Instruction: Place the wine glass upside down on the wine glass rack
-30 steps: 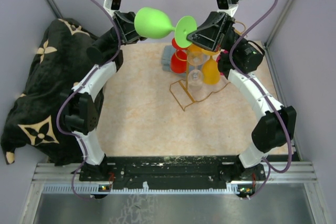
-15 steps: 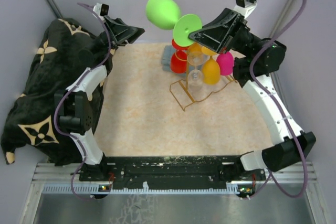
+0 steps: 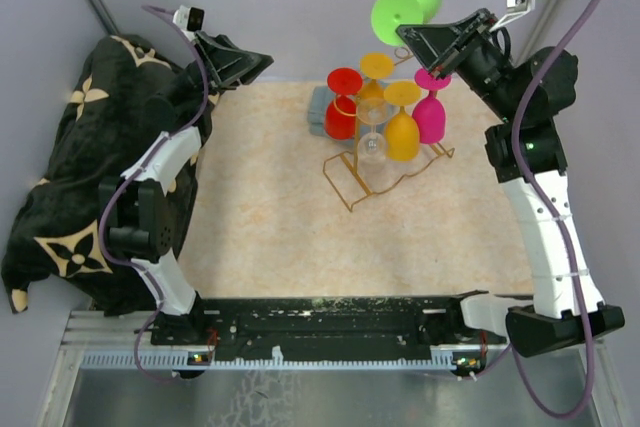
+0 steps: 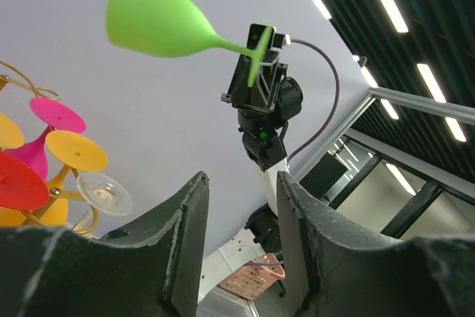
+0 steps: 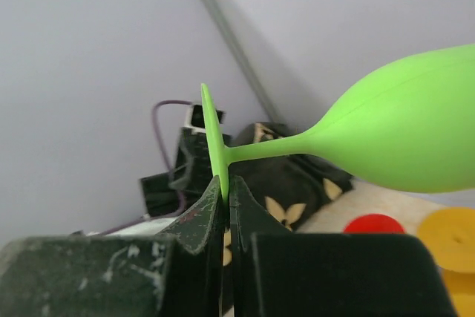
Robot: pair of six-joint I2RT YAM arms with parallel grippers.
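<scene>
**Top external view.** The green wine glass (image 3: 400, 13) is off the rack, held in the air over the far right of the table mat (image 3: 270, 217). Its long axis lies roughly level, with the foot towards the camera and the bowl towards the back wall. The right gripper (image 3: 403, 32) pinches the rim of the foot. The wine glass rack (image 3: 350, 187) stands nearer and carries inverted coloured glasses (image 3: 402, 132). A grey object (image 3: 318, 112) behind them is mostly hidden. The left gripper (image 3: 260, 59) hangs at the far left, above a black patterned cloth (image 3: 70, 177).

**Left wrist view.** The left fingers (image 4: 189, 213) stand spread, with nothing between them. Beyond them the wine glass lies near horizontal, bowl left and foot right. It is slightly blurred. The frame edge cuts off the coloured glasses, so only parts of them show.

**Right wrist view.** The right fingers (image 5: 204, 209) are pressed together on the foot, which is seen edge-on. The stem runs right and slightly upward. The frame crops the bowl. The dark shape behind appears to be the left arm.
</scene>
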